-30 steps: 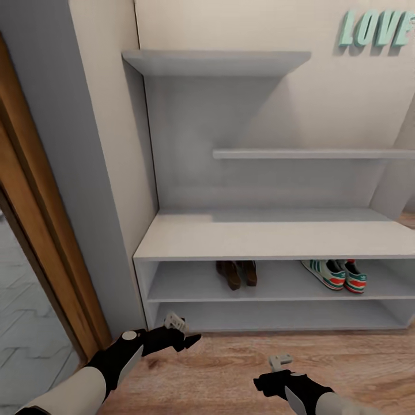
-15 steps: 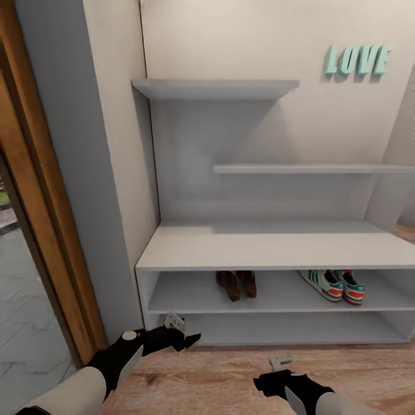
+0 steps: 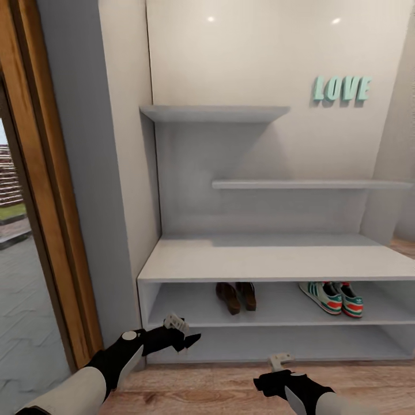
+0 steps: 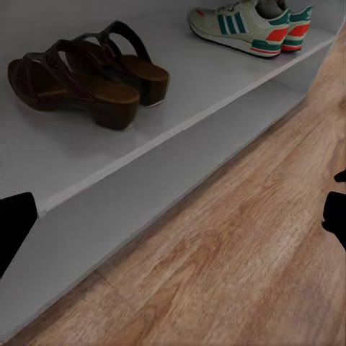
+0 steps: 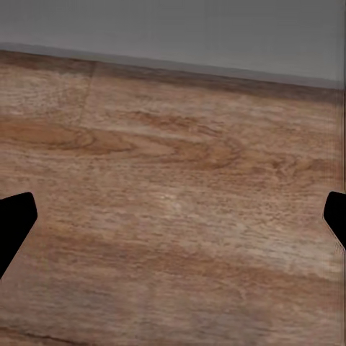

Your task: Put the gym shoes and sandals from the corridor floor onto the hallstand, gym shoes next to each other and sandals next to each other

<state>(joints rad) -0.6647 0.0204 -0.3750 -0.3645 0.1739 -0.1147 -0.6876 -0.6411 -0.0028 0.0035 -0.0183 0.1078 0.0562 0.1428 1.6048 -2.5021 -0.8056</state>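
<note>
Head cam tilts up/back vs a sec ago, rack drops in frame w/ sandals paired, sneakers paired on upper shelf, left end effector & right end effector both wide, empty — looks done.

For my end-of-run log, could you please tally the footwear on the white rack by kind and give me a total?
White low sneakers with green stripes and red-orange heels: 2
Dark reddish-brown leather strap sandals with tan soles: 2
Total: 4, all on the upper of the two low shelves of the large white hallstand, each pair side by side.
</note>
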